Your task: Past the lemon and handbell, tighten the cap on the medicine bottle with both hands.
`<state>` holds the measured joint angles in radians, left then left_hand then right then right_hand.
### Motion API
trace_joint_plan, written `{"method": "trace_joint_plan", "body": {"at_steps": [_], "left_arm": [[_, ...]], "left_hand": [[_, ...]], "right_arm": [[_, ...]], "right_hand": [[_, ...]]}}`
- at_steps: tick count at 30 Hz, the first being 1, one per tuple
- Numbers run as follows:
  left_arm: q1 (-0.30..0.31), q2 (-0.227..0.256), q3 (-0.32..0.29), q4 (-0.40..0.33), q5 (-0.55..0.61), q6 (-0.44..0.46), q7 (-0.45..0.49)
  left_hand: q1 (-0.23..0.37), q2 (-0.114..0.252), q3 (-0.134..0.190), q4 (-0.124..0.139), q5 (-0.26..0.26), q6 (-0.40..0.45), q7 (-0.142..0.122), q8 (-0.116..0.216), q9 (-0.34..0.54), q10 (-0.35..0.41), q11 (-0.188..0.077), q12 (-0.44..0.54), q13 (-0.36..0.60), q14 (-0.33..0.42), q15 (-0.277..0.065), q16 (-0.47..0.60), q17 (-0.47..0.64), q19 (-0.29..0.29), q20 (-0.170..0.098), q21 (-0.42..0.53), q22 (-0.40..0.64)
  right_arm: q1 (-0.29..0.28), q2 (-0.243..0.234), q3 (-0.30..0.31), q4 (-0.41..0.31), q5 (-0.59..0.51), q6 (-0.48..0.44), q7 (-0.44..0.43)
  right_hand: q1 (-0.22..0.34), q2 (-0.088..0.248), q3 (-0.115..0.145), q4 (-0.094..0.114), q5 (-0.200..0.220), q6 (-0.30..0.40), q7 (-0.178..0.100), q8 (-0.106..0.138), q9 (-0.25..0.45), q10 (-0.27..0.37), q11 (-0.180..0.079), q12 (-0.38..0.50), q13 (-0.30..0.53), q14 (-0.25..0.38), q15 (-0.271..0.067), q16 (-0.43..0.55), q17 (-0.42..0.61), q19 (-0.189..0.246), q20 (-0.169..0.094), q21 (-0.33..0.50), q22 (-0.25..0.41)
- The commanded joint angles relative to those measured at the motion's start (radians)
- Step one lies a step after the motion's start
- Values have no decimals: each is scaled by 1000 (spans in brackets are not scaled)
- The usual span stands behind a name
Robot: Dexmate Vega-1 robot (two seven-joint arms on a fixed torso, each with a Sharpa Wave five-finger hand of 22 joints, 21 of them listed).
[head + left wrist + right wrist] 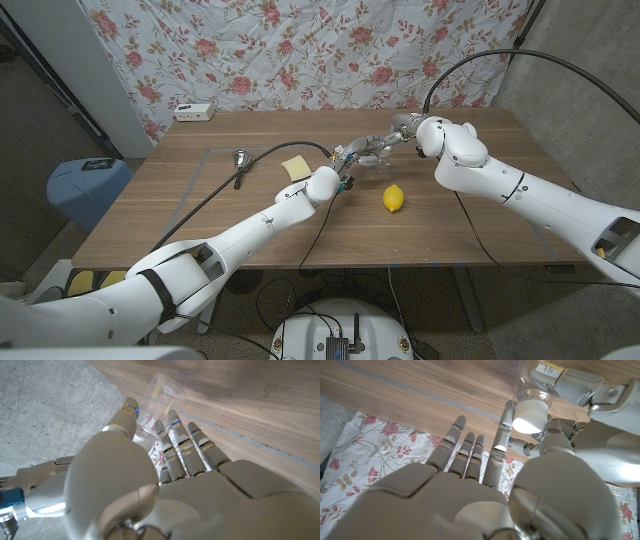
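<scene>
A: Past the lemon (394, 198), above the far middle of the counter (480, 225), where is the medicine bottle?

B: The medicine bottle (159, 400) is held off the counter between the two robot hands. The left robot hand (347, 160) grips the clear body: in the left wrist view its fingers (176, 440) lie along one side and the thumb presses the other. The flowered cloth behind shows between the fingers.

A: And the cap?

B: The cap (530, 412) is white, round and smooth. In the right wrist view the right robot hand (392, 133) pinches it between the thumb and a finger; its other fingers (465, 450) are spread and touch nothing.

A: Materials and shapes?

B: The bottle is transparent plastic, cylindrical, with a rounded end. Both robot hands are pale grey, jointed, with a matte shell. The counter is brown wood with a straight grain and a thin taped line across it.

A: Other items on the counter?

B: The lemon is yellow and oval, just beside the left forearm, on the near side of the bottle. A handbell (240, 158) with a dark handle lies on its side to the robot's left, well apart from the bottle. A pale yellow square pad (296, 167) lies between the handbell and the left robot hand. A small white box (194, 112) sits at the far edge, in front of a flowered cloth (300, 50).
</scene>
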<state>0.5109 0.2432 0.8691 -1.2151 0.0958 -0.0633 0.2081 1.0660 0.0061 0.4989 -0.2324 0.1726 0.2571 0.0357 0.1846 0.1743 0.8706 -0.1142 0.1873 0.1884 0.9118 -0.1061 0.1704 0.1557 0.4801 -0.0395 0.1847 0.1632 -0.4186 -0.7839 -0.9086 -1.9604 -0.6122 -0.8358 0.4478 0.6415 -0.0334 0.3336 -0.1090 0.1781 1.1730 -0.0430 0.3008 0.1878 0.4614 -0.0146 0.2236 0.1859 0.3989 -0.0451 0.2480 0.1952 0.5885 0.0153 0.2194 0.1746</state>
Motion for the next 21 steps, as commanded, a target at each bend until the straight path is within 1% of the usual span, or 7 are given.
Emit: {"method": "trace_joint_plan", "body": {"at_steps": [1, 3, 6, 11, 15, 16, 21], "left_arm": [[-4, -3, 0, 9, -1, -8, -1], [-4, -2, 0, 7, -1, -6, -2], [-1, -1, -1, 3, -1, -3, 0], [2, 1, -1, -2, -1, -1, 1], [4, 2, -1, -5, -1, 1, 1], [4, 2, -1, -6, -1, 2, 1], [5, 3, -1, -9, 0, 4, 2]], "left_hand": [[8, 13, 77, 73, 7, 2, -7, 3, 3, 33, -30, 7, 5, 23, -64, 3, 4, 0, 7, 0, 1], [8, 14, 76, 73, 7, 2, -7, 3, 3, 34, -30, 7, 5, 23, -63, 3, 4, 0, 7, -1, 1], [8, 14, 77, 74, 8, 2, -7, 3, 3, 34, -31, 7, 5, 24, -63, 4, 4, 0, 7, -1, 1], [9, 14, 77, 73, 8, 2, -6, 2, 3, 32, -30, 6, 5, 22, -64, 3, 4, 0, 7, -1, 1], [8, 15, 77, 73, 8, 2, -6, 3, 3, 33, -30, 7, 5, 22, -63, 3, 4, -1, 8, -1, 1], [9, 15, 78, 73, 8, 2, -6, 3, 3, 34, -29, 7, 5, 23, -64, 3, 4, 0, 8, -1, 1], [8, 15, 77, 73, 8, 3, -7, 3, 3, 32, -30, 7, 5, 23, -64, 4, 4, 0, 7, 0, 1]], "right_arm": [[-8, 17, -8, 3, -18, -26, -34], [-10, 19, -7, 4, -17, -26, -39], [-14, 23, -7, 5, -18, -31, -52], [-17, 25, -10, 4, -21, -38, -62], [-20, 25, -10, 1, -21, -47, -68], [-20, 23, -12, 0, -23, -47, -68], [-21, 23, -15, -2, -23, -56, -72]], "right_hand": [[-7, -6, -8, -4, 5, 65, -29, 15, 3, 23, -11, 7, 1, 23, -11, 5, 0, 20, -4, 3, 3], [-12, -6, -10, -4, 5, 79, -31, 17, 2, 31, -16, 8, 1, 31, -14, 6, 0, 23, -5, 4, 3], [-15, -6, -12, -5, 6, 101, -31, 21, 2, 40, -15, 7, 0, 36, -14, 6, 0, 27, -6, 3, 4], [-19, -3, -15, -8, 7, 140, -36, 25, 0, 62, -33, 7, -1, 50, -20, 8, 0, 35, -9, 3, 4], [-20, -1, -15, -9, 8, 150, -37, 25, 0, 71, -34, 7, -1, 57, -22, 9, 0, 38, -12, 3, 4], [-20, 1, -15, -9, 8, 151, -37, 24, 0, 72, -40, 6, -1, 59, -22, 9, 0, 38, -12, 3, 4], [-21, 3, -15, -10, 8, 156, -35, 22, -1, 78, -41, 5, -1, 61, -22, 8, 1, 40, -14, 3, 4]]}}
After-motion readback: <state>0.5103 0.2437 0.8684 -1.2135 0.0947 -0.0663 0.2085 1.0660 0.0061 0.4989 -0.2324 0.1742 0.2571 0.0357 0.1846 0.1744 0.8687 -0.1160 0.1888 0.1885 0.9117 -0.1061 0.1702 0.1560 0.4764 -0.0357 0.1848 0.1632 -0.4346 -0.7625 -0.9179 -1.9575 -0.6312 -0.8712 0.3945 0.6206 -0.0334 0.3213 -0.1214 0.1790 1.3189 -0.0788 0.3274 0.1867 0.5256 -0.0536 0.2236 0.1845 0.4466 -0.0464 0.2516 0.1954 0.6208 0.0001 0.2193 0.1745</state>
